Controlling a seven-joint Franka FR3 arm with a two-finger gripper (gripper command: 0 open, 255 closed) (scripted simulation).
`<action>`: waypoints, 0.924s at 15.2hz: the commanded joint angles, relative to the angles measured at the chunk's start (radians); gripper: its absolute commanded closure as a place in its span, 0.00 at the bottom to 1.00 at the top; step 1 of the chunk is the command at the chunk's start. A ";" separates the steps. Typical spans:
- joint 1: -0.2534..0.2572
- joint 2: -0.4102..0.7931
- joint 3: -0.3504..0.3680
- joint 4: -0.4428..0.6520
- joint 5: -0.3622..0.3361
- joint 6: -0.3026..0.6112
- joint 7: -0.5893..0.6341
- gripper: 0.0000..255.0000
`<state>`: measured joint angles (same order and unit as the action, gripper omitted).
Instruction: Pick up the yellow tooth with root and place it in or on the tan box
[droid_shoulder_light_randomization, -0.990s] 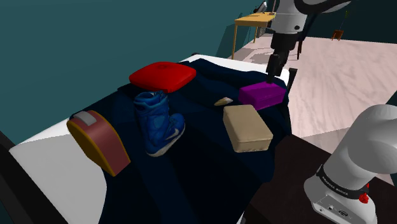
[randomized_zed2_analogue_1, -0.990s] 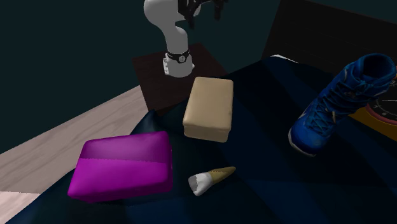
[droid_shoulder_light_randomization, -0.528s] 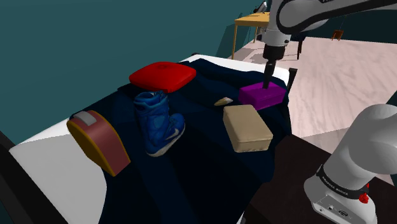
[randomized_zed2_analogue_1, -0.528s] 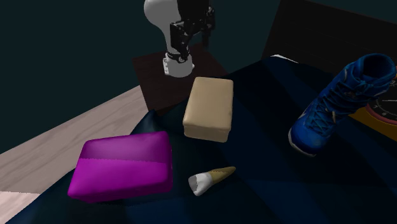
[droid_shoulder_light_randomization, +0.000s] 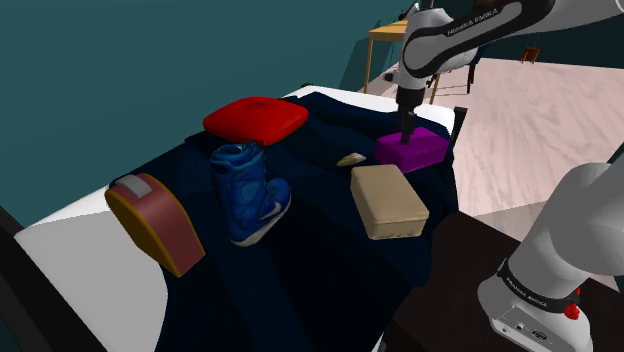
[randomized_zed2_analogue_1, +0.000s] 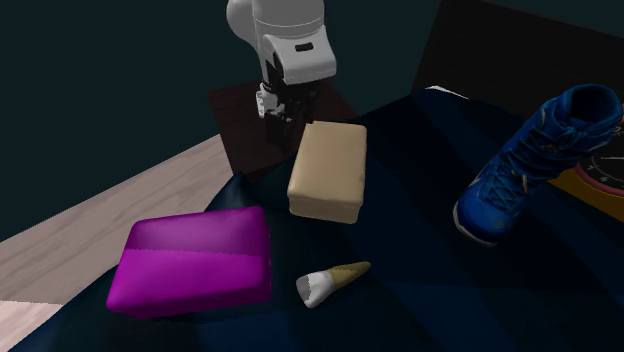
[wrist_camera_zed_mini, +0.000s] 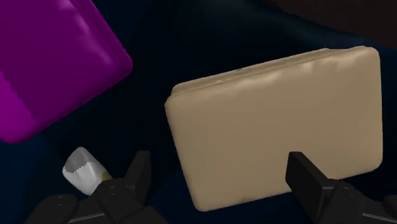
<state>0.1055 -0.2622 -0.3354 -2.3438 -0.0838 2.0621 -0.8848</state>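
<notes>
The tooth lies on the dark blue cover, its white crown toward the purple box and its yellowish root pointing away. It is a small pale shape between the red cushion and the tan box. The tan box lies flat, lid shut, beside it. My gripper hangs in the air above the tan box's end nearest the tooth, well short of the tooth. My gripper is open, with the tan box below it and the tooth's crown just outside one finger.
A purple box lies close to the tooth. A blue boot, a red cushion and a yellow-and-maroon object stand further along the cover. The dark stand adjoins the cover's edge.
The arm has swung toward the shoulder view's left and the hand has come down, from the top of the second exterior view to just above the tan box. The objects have not moved.
</notes>
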 joint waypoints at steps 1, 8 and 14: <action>0.015 0.083 -0.023 0.041 0.018 0.042 -0.101 0.00; 0.022 0.379 -0.047 0.224 0.133 0.143 -0.440 0.00; -0.019 0.619 0.005 0.426 0.216 0.177 -0.684 0.00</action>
<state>0.0930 0.3154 -0.3418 -1.9520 0.1202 2.2322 -1.5286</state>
